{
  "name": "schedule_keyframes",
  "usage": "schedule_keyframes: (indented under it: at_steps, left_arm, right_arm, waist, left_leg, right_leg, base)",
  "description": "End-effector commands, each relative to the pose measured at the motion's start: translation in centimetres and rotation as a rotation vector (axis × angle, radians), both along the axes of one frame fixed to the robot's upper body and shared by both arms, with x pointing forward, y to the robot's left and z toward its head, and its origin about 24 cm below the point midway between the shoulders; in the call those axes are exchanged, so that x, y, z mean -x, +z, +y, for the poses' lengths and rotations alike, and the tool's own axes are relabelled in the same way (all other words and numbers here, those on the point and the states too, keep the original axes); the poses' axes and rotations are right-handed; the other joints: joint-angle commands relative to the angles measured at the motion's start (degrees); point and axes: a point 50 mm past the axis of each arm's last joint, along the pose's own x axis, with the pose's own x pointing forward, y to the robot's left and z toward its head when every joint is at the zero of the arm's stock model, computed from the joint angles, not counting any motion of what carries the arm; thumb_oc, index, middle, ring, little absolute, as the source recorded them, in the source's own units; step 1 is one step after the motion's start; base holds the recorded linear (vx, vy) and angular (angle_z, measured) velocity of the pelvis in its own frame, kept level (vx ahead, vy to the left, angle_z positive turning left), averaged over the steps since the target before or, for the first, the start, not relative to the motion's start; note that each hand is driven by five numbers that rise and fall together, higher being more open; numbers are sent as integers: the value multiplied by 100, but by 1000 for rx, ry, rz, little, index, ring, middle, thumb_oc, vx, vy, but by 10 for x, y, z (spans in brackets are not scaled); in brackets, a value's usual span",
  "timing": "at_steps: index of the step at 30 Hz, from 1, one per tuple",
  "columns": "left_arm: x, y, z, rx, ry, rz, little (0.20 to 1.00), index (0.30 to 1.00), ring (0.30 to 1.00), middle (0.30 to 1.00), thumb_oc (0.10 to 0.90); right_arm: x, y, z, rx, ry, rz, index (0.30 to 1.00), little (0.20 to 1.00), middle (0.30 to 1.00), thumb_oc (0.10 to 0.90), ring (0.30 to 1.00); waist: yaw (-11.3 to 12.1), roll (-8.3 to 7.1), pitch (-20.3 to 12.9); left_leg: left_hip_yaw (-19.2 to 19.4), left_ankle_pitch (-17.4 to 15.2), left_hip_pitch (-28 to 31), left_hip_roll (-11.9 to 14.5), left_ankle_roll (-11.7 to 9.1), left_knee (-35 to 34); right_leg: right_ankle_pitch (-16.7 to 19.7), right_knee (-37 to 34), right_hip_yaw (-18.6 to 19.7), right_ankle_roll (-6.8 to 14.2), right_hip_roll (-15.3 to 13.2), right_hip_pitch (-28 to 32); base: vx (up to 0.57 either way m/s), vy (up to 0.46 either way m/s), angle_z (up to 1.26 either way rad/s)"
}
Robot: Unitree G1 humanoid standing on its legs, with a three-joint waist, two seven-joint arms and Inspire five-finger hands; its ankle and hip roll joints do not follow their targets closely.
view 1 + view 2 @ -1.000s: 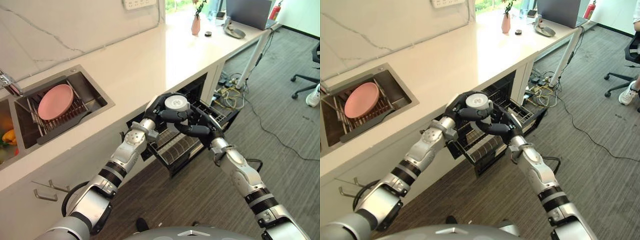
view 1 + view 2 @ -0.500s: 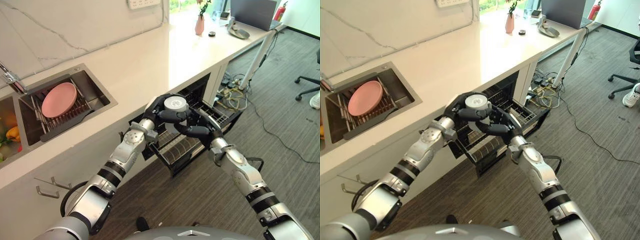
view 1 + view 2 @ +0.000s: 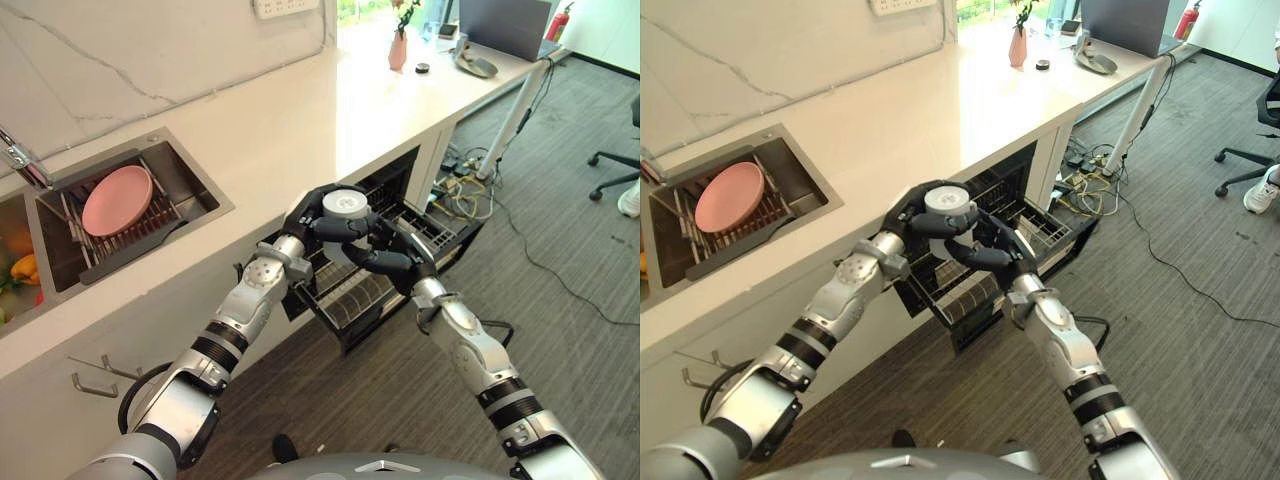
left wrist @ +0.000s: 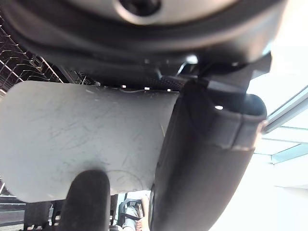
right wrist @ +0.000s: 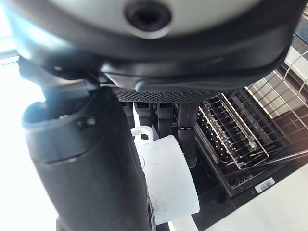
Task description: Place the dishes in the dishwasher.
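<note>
Along the wall runs a long white stone tabletop (image 3: 300,110), with a sunken steel sink (image 3: 190,205) set into it at the robot's left. Below the tabletop's front edge, a black built-in dishwasher (image 3: 400,175) stands open, and its dark wire rack (image 3: 350,295) is pulled out over the grey carpeted floor (image 3: 580,240). Inside the sink, a round pink plate (image 3: 117,200) leans on a wire drying rack (image 3: 150,232). At the tabletop's far end stand a small pink vase (image 3: 398,50) holding a sprig and, well apart from it, an open grey laptop (image 3: 500,22).

Above the pulled-out rack, both hands meet on a white cylindrical mug (image 3: 344,208), held upside down with its round base facing up. Left hand (image 3: 312,212) has its fingers curled round the mug's side, thumb pressed against it in the left wrist view. Right hand (image 3: 392,252) closes on the mug from the opposite side, fingers (image 5: 185,130) wrapped past the white handle (image 5: 140,132).
</note>
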Motion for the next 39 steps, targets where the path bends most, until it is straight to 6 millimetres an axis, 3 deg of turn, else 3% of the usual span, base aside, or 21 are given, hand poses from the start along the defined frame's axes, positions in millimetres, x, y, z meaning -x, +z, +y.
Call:
schedule_keyframes:
  at_steps: [1, 2, 9, 14, 24, 28, 30, 31, 36, 39]
  left_arm:
    - [-9, 56, -30, 117, -44, -232, 500, 500, 500, 500, 533]
    - [-8, 56, -29, 119, -24, -237, 900, 900, 900, 900, 800]
    - [-1, 62, -24, 90, 17, -302, 900, 900, 900, 900, 800]
    - [8, 78, -10, 25, 59, -437, 900, 900, 900, 900, 800]
    - [29, 85, 16, 54, 99, -513, 900, 900, 900, 900, 800]
    - [45, 50, 35, 83, 73, -357, 900, 900, 900, 900, 800]
    - [55, 16, 44, 122, 73, -193, 900, 900, 900, 900, 800]
    - [55, 16, 44, 122, 73, -192, 900, 900, 900, 900, 800]
    - [100, -60, 67, 195, 51, 182, 900, 900, 900, 900, 800]
    - [127, -96, 81, 205, 97, 362, 900, 900, 900, 900, 800]
  right_arm:
    - [-27, 87, -15, -136, -263, -389, 300, 300, 300, 400, 300]
    - [-25, 86, -19, -112, -312, -395, 300, 300, 300, 400, 300]
    - [-18, 80, -40, 16, -504, -378, 300, 300, 300, 400, 300]
    - [-18, 83, -52, 92, -623, -387, 300, 300, 300, 400, 300]
    - [-21, 78, -56, 122, -642, -353, 300, 300, 300, 400, 300]
    - [-24, 71, -64, 219, -625, -319, 300, 300, 300, 400, 300]
    - [-24, 68, -71, 276, -616, -303, 300, 300, 300, 400, 300]
    - [-24, 68, -71, 276, -616, -303, 300, 300, 300, 400, 300]
    - [-21, 55, -90, 397, -611, -245, 300, 300, 300, 400, 300]
    - [-20, 45, -99, 440, -611, -192, 300, 300, 300, 400, 300]
  waist:
    - [145, 39, -286]
    - [139, 49, -278]
    - [177, 65, -263]
    - [285, 59, -243]
    - [487, 35, -234]
    - [680, -12, -181]
    - [768, -34, -140]
    - [763, -33, -153]
    - [945, -48, -95]
    - [1038, -41, -42]
  left_leg:
    - [192, -611, 799, 518, -581, 57]
    - [182, -619, 805, 510, -576, 57]
    - [148, -637, 809, 502, -564, 57]
    - [58, -655, 784, 469, -554, 57]
    - [-179, -665, 699, 400, -528, 57]
    - [-312, -635, 597, 383, -525, 57]
    - [-388, -630, 564, 374, -534, 57]
    - [-392, -613, 541, 373, -530, 57]
    - [-549, -559, 403, 357, -544, 57]
    - [-656, -517, 316, 339, -543, 57]
  right_leg:
    - [217, 60, -29, 466, -329, -381]
    - [218, 60, -34, 468, -331, -374]
    - [204, 60, -102, 473, -352, -336]
    - [185, 60, -179, 476, -384, -285]
    - [171, 60, -311, 458, -432, -213]
    - [182, 60, -417, 439, -469, -194]
    - [168, 60, -487, 429, -472, -158]
    - [181, 60, -489, 426, -473, -178]
    - [177, 60, -710, 416, -488, -138]
    - [177, 60, -818, 411, -497, -126]
  base:
    - [0, 0, 0]
    - [0, 0, 0]
    - [0, 0, 0]
    - [-2, -1, 10]
    - [-6, 10, 10]
    - [-15, 10, 14]
    - [-13, 6, 26]
    - [-18, 7, 24]
    - [0, 7, 27]
    - [0, 1, 23]
